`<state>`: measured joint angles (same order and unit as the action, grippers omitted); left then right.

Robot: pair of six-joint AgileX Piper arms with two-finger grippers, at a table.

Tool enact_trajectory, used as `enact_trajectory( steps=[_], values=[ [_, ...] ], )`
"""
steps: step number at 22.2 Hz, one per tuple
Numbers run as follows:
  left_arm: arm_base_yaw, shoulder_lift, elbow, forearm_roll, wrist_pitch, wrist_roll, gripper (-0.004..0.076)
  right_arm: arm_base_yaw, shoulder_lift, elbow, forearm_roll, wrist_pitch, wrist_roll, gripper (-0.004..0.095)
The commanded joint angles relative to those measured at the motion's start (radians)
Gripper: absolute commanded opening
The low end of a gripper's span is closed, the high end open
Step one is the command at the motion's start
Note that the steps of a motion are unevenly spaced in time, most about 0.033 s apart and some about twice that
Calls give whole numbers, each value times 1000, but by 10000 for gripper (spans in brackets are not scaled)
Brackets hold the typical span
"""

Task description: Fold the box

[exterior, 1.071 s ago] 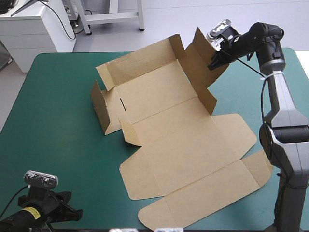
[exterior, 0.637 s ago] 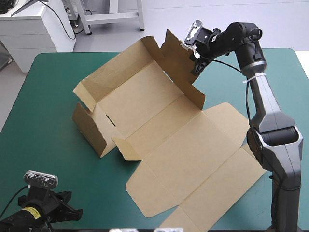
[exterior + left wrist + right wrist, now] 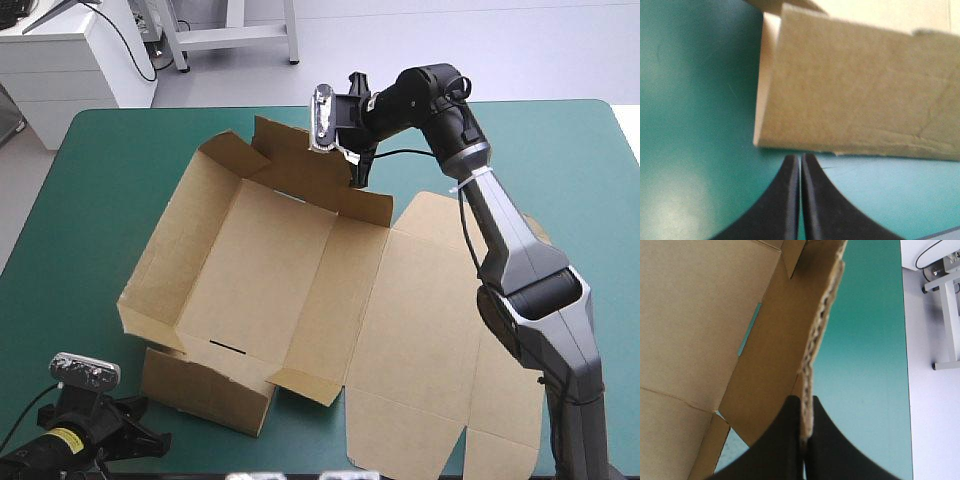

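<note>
The brown box [image 3: 270, 280] lies on the teal-green cover as an open tray with walls raised, its lid [image 3: 430, 330] flat toward the right. My right gripper [image 3: 358, 172] is shut on the top edge of the box's far wall [image 3: 810, 350]; in the right wrist view the board's edge runs up from between the black fingers. My left gripper [image 3: 800, 160] is shut and holds nothing, low at the table's near left corner. Just ahead of its tips stands the box's near outer wall [image 3: 860, 95].
Bare teal-green cover [image 3: 90, 180] stretches left of the box and along the far edge [image 3: 540, 130] to the right. The lid's flaps [image 3: 500, 440] reach the table's near right edge. A white cabinet stands beyond the far left corner.
My right gripper has swung the box's far wall leftward, turning the whole box. The tray now sits nearer the front left, and the lid lies along the right.
</note>
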<state>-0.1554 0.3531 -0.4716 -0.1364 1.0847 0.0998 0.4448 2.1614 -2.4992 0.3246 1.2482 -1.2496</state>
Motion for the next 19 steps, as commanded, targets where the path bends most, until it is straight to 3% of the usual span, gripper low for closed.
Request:
enact_trajectory(
  steps=[1, 4, 8, 19],
  values=[
    [-1, 10, -22, -17, -47, -6, -8, 39, -76, -31, -14, -73, -48, -21],
    [-1, 10, -22, -17, -47, -6, -8, 105, -76, -31, -105, -146, -102, -21],
    [-1, 10, -22, -17, -47, -6, -8, 135, -76, -31, -103, -172, -142, -21],
    [-1, 10, -22, -17, -47, -8, -8, 140, -72, -31, 64, -146, -313, -21]
  ],
)
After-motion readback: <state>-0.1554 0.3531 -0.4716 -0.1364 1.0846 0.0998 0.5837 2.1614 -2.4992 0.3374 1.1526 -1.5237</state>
